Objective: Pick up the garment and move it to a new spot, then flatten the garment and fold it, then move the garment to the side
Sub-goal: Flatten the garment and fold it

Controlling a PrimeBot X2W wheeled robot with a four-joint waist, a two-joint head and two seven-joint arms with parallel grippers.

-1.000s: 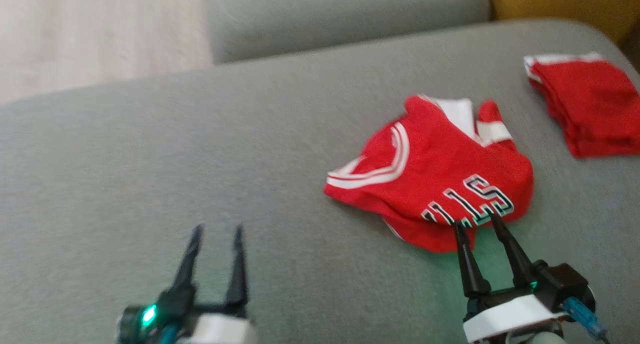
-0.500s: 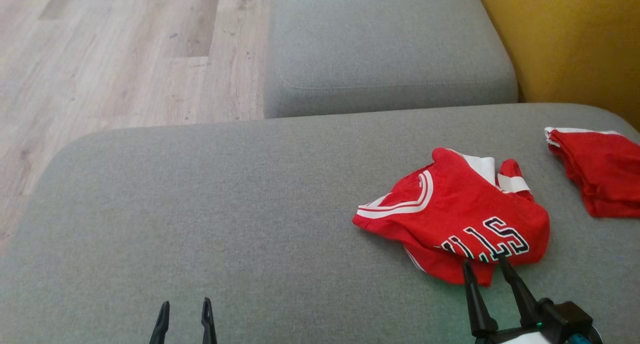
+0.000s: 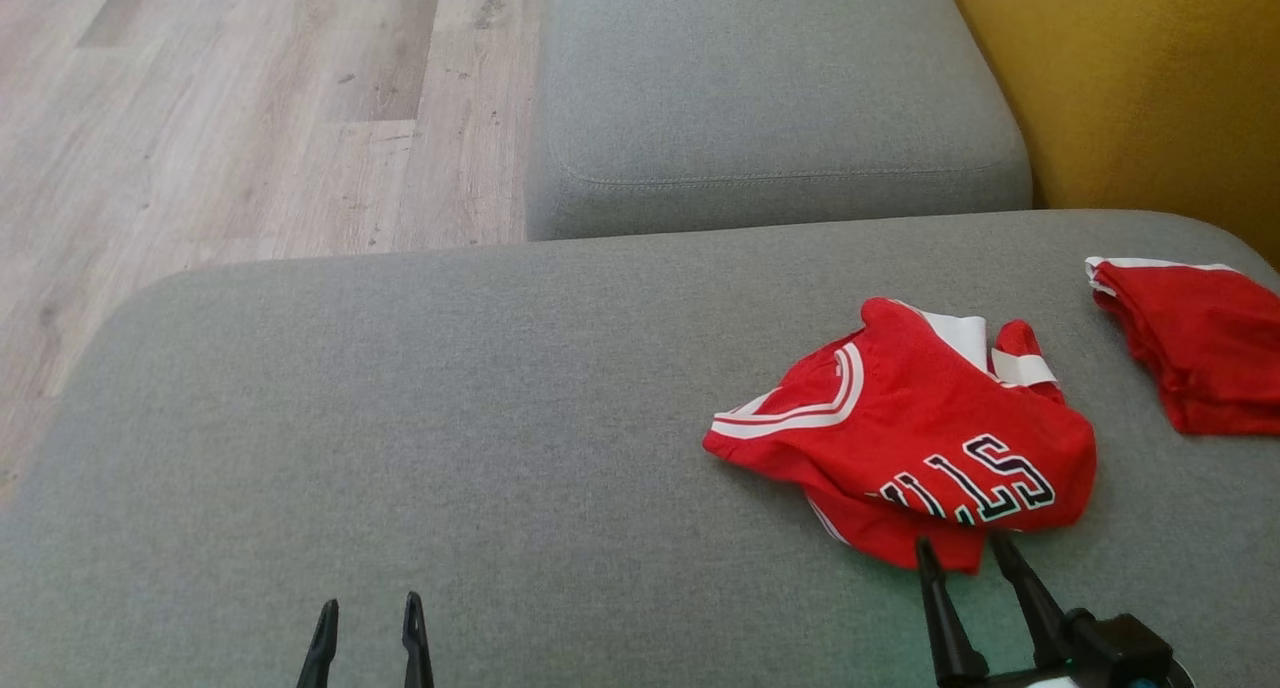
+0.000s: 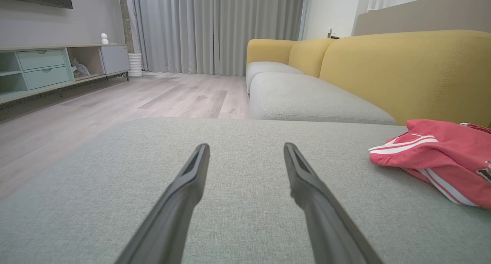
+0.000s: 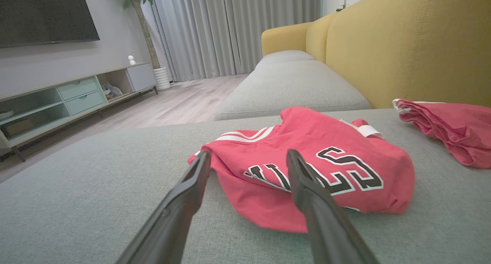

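Observation:
A crumpled red jersey (image 3: 905, 433) with white trim and black lettering lies on the grey sofa seat (image 3: 450, 448), right of centre. The right wrist view has the jersey (image 5: 307, 168) just beyond the fingertips. My right gripper (image 3: 960, 543) is open, its tips right at the jersey's near hem, holding nothing. My left gripper (image 3: 368, 608) is open over bare cushion at the lower left, well apart from the jersey (image 4: 437, 160).
A second red garment (image 3: 1190, 343), folded, lies at the seat's far right edge. A yellow backrest (image 3: 1130, 78) rises behind on the right. Another grey cushion (image 3: 770, 98) sits beyond, and wooden floor (image 3: 230, 108) lies to the left.
The head camera tilted up, so the scene slid down the frame and the floor came into view. The right gripper's tips sit slightly back from the jersey's hem compared with before.

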